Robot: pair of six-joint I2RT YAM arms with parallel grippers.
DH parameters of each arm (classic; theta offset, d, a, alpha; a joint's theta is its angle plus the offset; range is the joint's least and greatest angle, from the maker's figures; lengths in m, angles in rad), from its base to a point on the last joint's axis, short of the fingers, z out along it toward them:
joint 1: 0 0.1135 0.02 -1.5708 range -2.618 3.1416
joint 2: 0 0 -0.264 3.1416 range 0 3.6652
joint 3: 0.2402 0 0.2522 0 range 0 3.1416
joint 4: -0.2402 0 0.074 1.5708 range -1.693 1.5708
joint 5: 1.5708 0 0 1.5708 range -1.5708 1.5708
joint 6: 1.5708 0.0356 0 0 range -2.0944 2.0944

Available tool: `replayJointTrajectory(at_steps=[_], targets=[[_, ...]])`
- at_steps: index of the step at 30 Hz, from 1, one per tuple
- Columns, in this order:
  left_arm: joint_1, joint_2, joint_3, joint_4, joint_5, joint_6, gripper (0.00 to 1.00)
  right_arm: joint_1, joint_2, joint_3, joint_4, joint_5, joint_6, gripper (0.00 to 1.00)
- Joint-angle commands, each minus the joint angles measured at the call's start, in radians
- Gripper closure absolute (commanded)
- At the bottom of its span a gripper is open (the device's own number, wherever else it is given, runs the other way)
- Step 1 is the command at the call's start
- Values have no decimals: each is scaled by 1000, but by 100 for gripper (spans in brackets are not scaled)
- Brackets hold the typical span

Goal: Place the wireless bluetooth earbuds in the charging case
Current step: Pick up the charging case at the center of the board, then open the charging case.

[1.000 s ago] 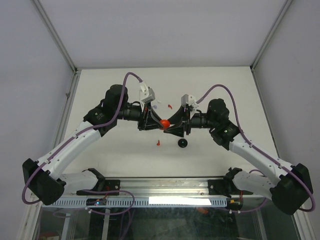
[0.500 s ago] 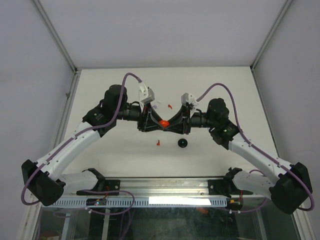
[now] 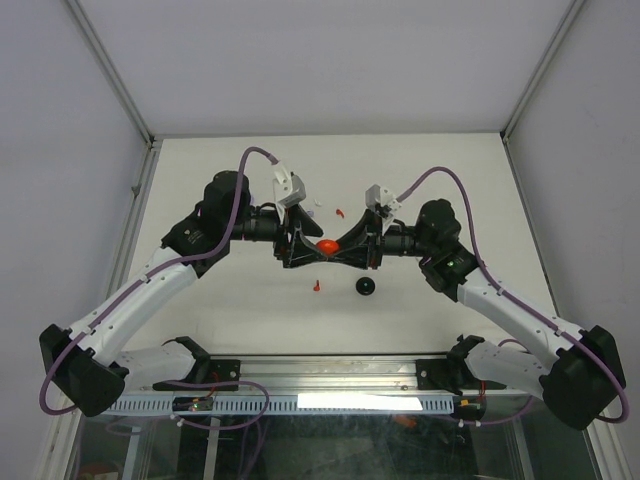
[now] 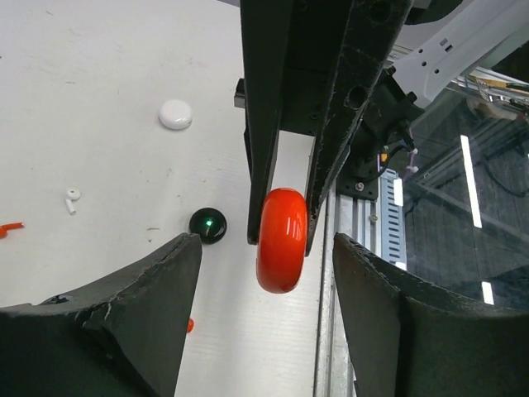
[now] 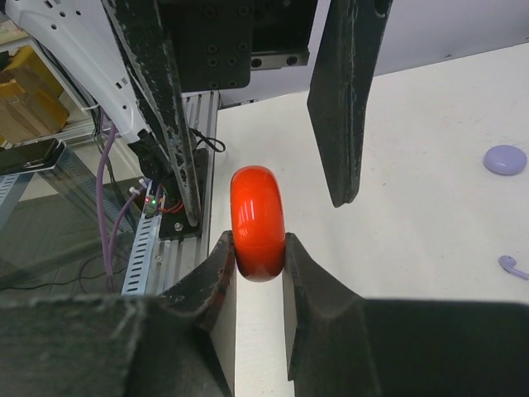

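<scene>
Pinching the red case (image 5: 258,217), the right hand (image 5: 259,248) faces the spread left hand (image 4: 266,242).

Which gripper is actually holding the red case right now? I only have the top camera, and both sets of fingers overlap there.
Observer: The right gripper. Its wrist view shows it pinching the red case, which stands on edge.
Operator: And the left one?
Observer: The left gripper is open. In its wrist view, its jaws stand to either side of the case with a gap on each side.
Operator: Any earbuds I'm missing?
Observer: Yes, a white earbud lies loose, apart from a closed white case. Both show in the left wrist view.
</scene>
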Motion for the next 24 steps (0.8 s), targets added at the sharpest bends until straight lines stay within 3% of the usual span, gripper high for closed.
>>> replayJointTrajectory(at_steps=[1,8,24], targets=[[-3,2,-10,52,-37,-4,34,0,-21,2,93,4,38,100],[0,1,-8,89,-142,-66,38,0,-29,-25,110,-13,40,100],[13,-4,-34,160,-177,-159,39,2,-71,-78,118,-6,-7,100]])
